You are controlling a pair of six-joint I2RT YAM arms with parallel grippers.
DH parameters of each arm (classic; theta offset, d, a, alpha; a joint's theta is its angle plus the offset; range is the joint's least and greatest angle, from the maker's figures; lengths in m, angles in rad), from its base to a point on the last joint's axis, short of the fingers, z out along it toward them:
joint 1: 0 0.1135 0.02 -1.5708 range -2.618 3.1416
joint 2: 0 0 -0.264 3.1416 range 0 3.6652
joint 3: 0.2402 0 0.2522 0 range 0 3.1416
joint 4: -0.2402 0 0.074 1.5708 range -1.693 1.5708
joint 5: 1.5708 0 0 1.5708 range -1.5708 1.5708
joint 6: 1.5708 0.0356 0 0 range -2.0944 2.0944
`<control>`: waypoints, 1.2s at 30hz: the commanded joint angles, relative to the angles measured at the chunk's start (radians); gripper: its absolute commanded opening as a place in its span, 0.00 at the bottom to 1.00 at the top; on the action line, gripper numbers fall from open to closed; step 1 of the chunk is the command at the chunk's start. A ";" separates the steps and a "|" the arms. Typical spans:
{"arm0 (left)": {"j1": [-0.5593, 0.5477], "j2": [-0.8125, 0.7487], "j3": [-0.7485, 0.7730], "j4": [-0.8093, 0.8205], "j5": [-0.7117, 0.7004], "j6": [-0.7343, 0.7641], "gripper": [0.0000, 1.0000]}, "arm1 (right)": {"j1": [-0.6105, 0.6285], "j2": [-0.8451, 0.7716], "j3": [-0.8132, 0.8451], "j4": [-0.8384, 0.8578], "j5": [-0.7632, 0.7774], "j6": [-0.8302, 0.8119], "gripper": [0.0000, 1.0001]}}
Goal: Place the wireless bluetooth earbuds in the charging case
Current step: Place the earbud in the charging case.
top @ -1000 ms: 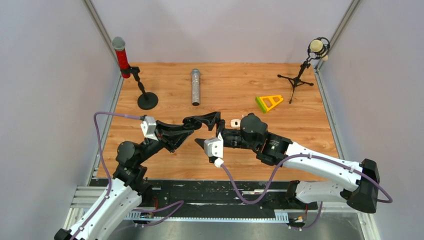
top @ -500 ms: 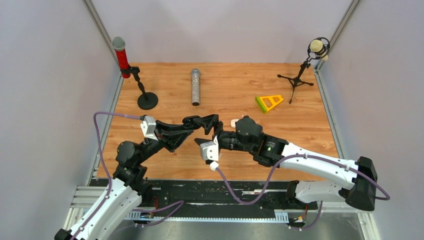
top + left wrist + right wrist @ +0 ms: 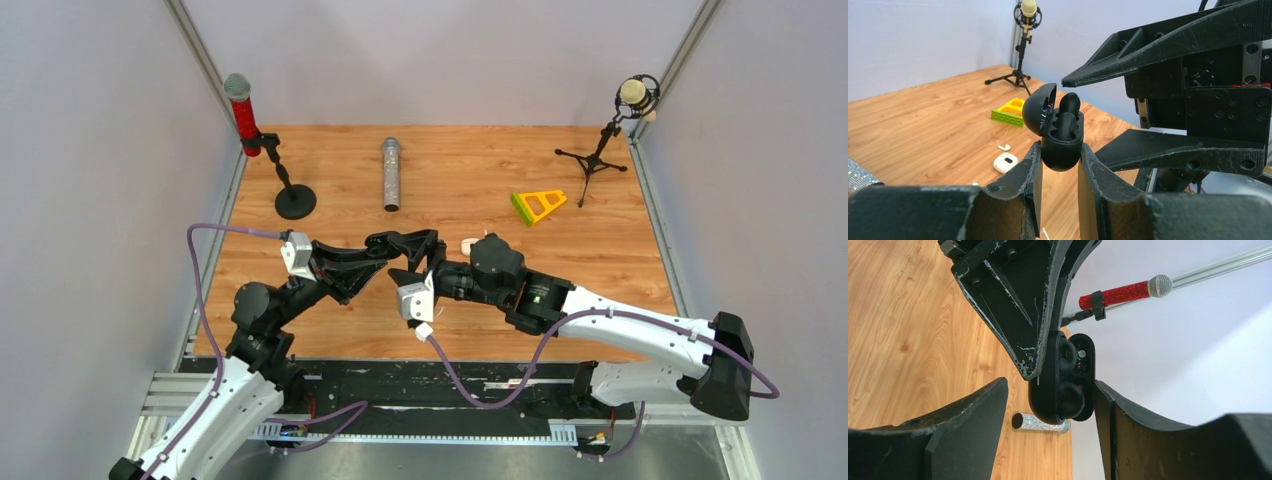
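Red microphone (image 3: 243, 115), silver microphone (image 3: 391, 175), green wedge (image 3: 538, 205), tripod mic (image 3: 632, 93)

Left arm (image 3: 262, 305): rises from its base at lower left, forearm reaching right toward the table's centre. Left gripper (image 3: 1059, 150): fingers clamped on both sides of a black charging case (image 3: 1062, 131). Right arm (image 3: 620, 325): stretched low, reaching left from its base at lower right. Right gripper (image 3: 1049, 385): jaws apart, one finger on either side of the charging case.

The charging case (image 3: 1060, 145) is black, the red microphone (image 3: 245, 122) and silver microphone (image 3: 391, 180) glittery, the table (image 3: 470, 170) wood-grained.
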 commanded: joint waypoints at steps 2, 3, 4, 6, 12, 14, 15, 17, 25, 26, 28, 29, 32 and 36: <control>0.005 -0.003 0.046 0.037 -0.002 -0.015 0.00 | 0.013 0.002 -0.010 0.044 0.021 -0.023 0.63; 0.006 -0.004 0.045 0.037 -0.001 -0.014 0.00 | 0.014 0.004 -0.009 0.044 0.026 -0.027 0.63; 0.006 -0.004 0.045 0.038 -0.001 -0.015 0.00 | 0.015 0.007 -0.010 0.044 0.029 -0.031 0.63; 0.007 -0.004 0.046 0.038 -0.002 -0.015 0.00 | 0.016 0.012 -0.011 0.045 0.037 -0.039 0.62; 0.009 -0.004 0.045 0.042 -0.001 -0.023 0.00 | 0.016 0.021 -0.014 0.049 0.065 -0.051 0.60; 0.009 -0.005 0.044 0.045 0.001 -0.025 0.00 | 0.016 0.023 -0.015 0.055 0.075 -0.051 0.59; 0.009 -0.004 0.043 0.043 0.001 -0.026 0.00 | 0.016 0.023 -0.014 0.058 0.078 -0.050 0.58; 0.009 -0.005 0.043 0.045 0.002 -0.026 0.00 | 0.016 0.025 -0.013 0.064 0.078 -0.047 0.58; 0.012 -0.008 0.044 0.042 0.001 -0.028 0.00 | 0.016 0.036 0.000 0.066 0.086 -0.045 0.51; 0.012 -0.008 0.045 0.042 0.001 -0.029 0.00 | 0.017 0.037 -0.001 0.066 0.087 -0.047 0.51; 0.012 -0.007 0.044 0.043 0.000 -0.030 0.00 | 0.019 0.040 0.000 0.065 0.092 -0.055 0.49; 0.012 -0.007 0.044 0.043 0.000 -0.030 0.00 | 0.020 0.041 -0.001 0.064 0.095 -0.060 0.47; 0.014 -0.008 0.045 0.045 0.000 -0.033 0.00 | 0.022 0.044 -0.001 0.064 0.102 -0.070 0.44; 0.018 -0.009 0.045 0.051 -0.001 -0.043 0.00 | 0.024 0.050 -0.005 0.073 0.115 -0.084 0.50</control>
